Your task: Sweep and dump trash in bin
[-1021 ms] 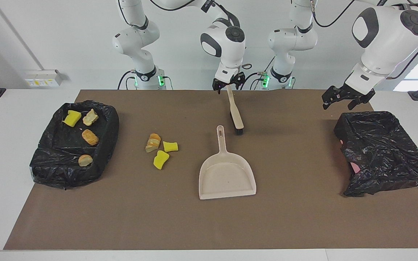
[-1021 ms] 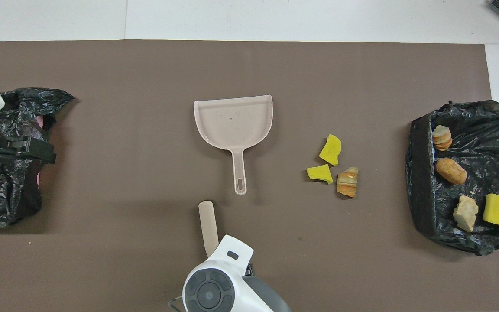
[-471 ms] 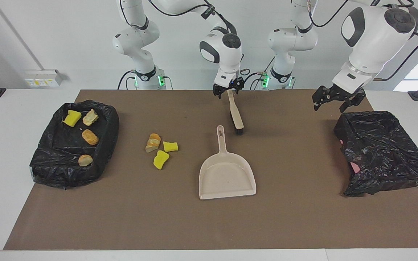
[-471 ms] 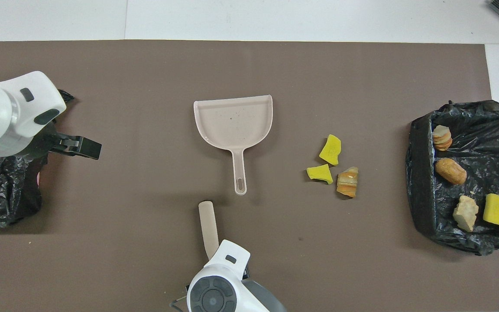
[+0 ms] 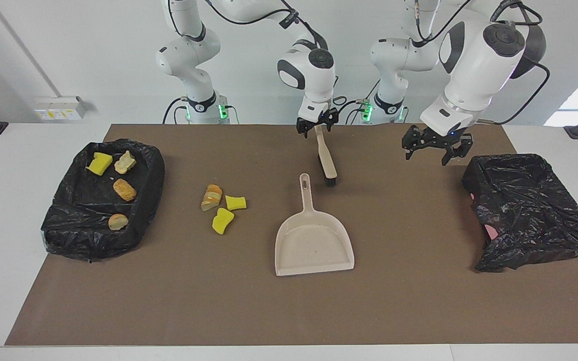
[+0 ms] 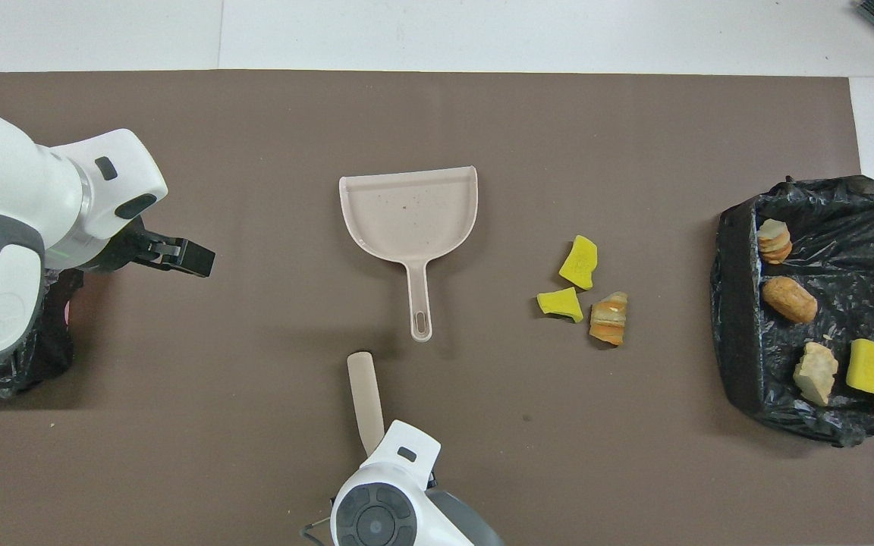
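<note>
Clock directions here are read in the overhead view, with twelve pointing away from the robots.

One beige dustpan [image 6: 410,212] lies flat on the brown mat [image 5: 419,301] that covers the desk. Its mouth is toward twelve and its handle toward six. One brush [image 5: 326,160] lies at six o'clock of that handle, just clear of its tip, with its dark bristles at the end nearest the dustpan.

The right gripper [image 5: 316,129] is at the robot-side end of the brush handle. Its jaws are closing but not yet clamped on the handle.

The left gripper [image 5: 427,158] hangs over bare mat at nine o'clock of the dustpan, with its jaws spread apart and nothing in them. It is just beside one crumpled black-bagged bin [image 5: 525,200] at the left arm's end of the desk.

Three pieces of trash lie loose on the mat at about four o'clock of the dustpan, close together:
- one yellow sponge piece [image 6: 579,262]
- a second yellow sponge piece [image 6: 560,303]
- one orange-tan bread lump [image 6: 609,318], which touches or nearly touches the second sponge piece

At three o'clock of that cluster, at the right arm's end of the desk, is one tray lined with a black bag [image 6: 733,303]. It holds four more scraps:
- three bread-like lumps [image 6: 774,240], [image 6: 789,299] and [image 6: 815,371]
- one yellow sponge block [image 6: 870,367], just beside the last lump

That makes seven scraps in all: three yellow and four bread-like.
</note>
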`<control>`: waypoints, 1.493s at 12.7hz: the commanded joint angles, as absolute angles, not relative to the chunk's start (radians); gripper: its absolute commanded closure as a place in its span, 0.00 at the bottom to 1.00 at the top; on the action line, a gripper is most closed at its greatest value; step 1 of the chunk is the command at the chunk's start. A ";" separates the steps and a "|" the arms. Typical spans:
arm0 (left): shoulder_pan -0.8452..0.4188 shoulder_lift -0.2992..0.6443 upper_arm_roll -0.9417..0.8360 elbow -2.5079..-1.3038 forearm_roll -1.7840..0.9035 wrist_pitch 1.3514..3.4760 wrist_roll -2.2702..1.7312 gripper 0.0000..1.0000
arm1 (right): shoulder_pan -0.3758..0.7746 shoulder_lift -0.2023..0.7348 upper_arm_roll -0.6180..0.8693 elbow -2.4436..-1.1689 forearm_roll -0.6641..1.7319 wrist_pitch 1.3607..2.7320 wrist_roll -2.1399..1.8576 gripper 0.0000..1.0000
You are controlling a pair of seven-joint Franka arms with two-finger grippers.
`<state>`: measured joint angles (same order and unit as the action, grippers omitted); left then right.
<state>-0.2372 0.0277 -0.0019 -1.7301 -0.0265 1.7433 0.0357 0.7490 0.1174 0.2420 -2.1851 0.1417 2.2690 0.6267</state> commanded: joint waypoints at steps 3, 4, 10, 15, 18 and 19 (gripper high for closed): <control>-0.290 0.038 0.012 -1.750 -0.046 1.798 0.031 0.00 | 0.736 0.109 0.236 -2.146 0.138 2.150 0.627 1.00; -0.316 0.052 0.012 -1.750 -0.046 1.818 0.006 0.00 | 0.729 0.101 0.232 -2.135 0.138 2.116 0.620 1.00; -0.498 0.205 0.012 -1.744 -0.044 2.009 -0.242 0.00 | 0.525 -0.167 0.232 -2.177 0.129 1.798 0.453 1.00; -0.638 0.308 0.012 -1.747 -0.046 2.158 -0.428 0.00 | 0.171 -0.308 0.232 -2.175 0.127 1.635 0.209 1.00; -0.718 0.406 0.017 -1.732 -0.034 2.243 -0.567 0.00 | 0.014 -0.285 0.233 -2.168 0.025 1.699 0.155 1.00; -0.716 0.405 0.017 -1.726 -0.032 2.226 -0.572 0.00 | -0.007 -0.266 0.233 -2.174 -0.018 1.744 0.137 1.00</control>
<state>-0.6924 0.3763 -0.0046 -1.7469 -0.0380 2.2146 -0.5349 0.0344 -0.2863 0.2157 -2.1572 0.0380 1.6793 0.1625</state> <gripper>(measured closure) 0.000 0.744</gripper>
